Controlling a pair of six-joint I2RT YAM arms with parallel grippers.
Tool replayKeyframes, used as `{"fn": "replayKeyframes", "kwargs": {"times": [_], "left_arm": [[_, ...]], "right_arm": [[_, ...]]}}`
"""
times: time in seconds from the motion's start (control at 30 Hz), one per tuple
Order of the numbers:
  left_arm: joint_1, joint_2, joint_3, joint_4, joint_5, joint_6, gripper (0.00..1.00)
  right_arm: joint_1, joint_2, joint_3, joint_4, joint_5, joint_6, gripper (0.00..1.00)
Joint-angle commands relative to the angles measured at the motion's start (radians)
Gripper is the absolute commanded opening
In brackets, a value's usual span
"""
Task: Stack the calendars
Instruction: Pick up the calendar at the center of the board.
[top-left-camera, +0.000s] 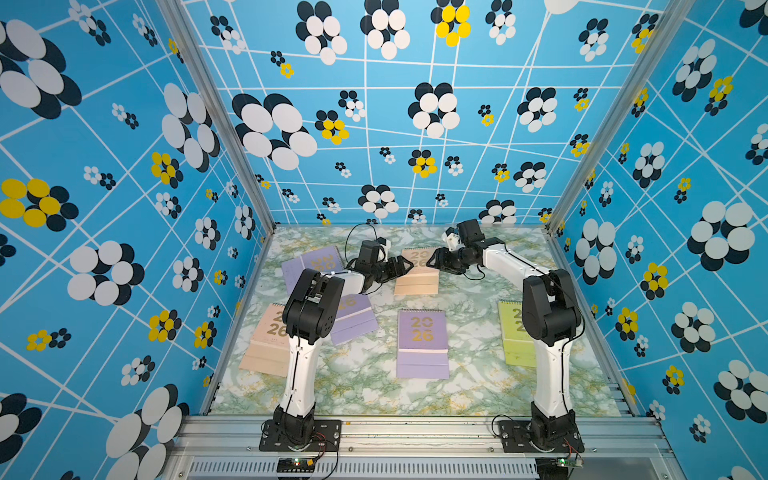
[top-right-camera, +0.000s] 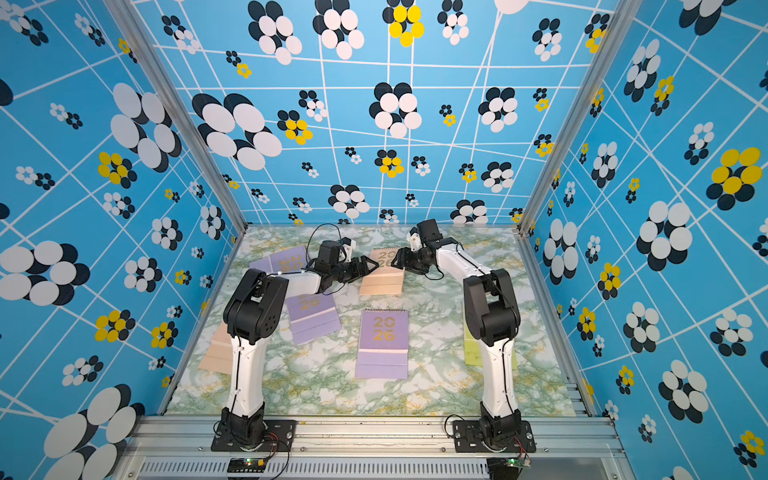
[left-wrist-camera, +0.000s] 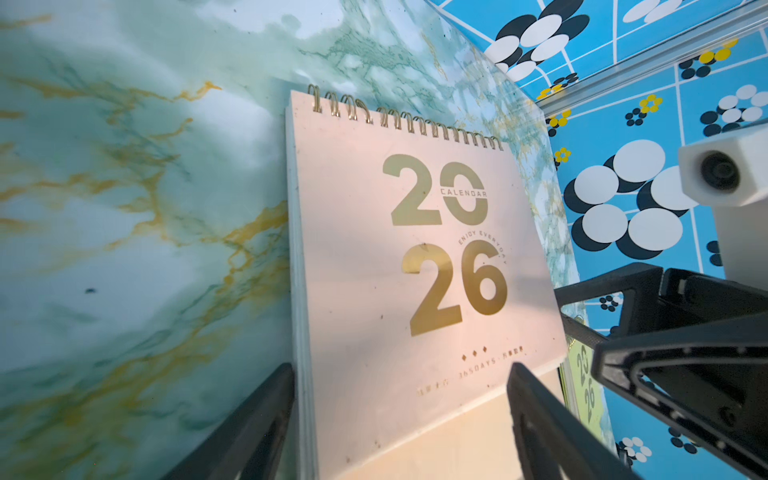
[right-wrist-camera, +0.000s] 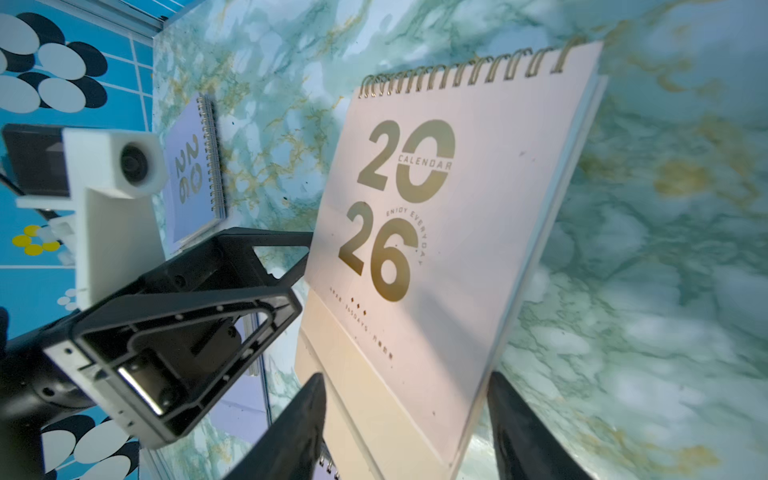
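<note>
The left gripper (left-wrist-camera: 400, 368) and right gripper (right-wrist-camera: 406, 376) are straddling the peach calendar (top-left-camera: 417, 280) at the far middle of the table (top-left-camera: 457, 395), jaws half-spread, grip unclear; squeezing from both sides is risking buckling it or tugging it askew.

Both arms stand just off the near edge of the table (top-left-camera: 365, 395). The left arm (top-left-camera: 301, 365) rises almost straight, bends at its black elbow and reaches forward and inward, toward the middle of the far edge. The right arm (top-left-camera: 548, 365) mirrors it from its own side. The left gripper (top-left-camera: 405, 266) and the right gripper (top-left-camera: 432, 258) point at each other, near but apart, both low over the table. Each wrist is rolled onto its side, so one finger sits above the other. On both, the fingers (left-wrist-camera: 257, 432) (right-wrist-camera: 291, 432) stand well apart, not clamped.
</note>
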Motion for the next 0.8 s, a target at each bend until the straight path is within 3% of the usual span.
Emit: {"fn": "replayKeyframes", "kwargs": {"times": [0.0, 0.43, 0.77], "left_arm": [[-0.017, -0.077, -0.014, 0.070, 0.088, 0.007, 0.78], [-0.015, -0.110, -0.052, 0.102, 0.104, 0.002, 0.69], [-0.015, -0.124, -0.064, 0.102, 0.105, -0.003, 0.68]], "right_arm": [[0.018, -0.032, -0.015, 0.044, -0.062, 0.014, 0.62], [0.017, 0.001, -0.016, 0.010, -0.023, 0.010, 0.61], [0.017, 0.022, -0.026, -0.004, 0.010, -0.008, 0.61]]}}
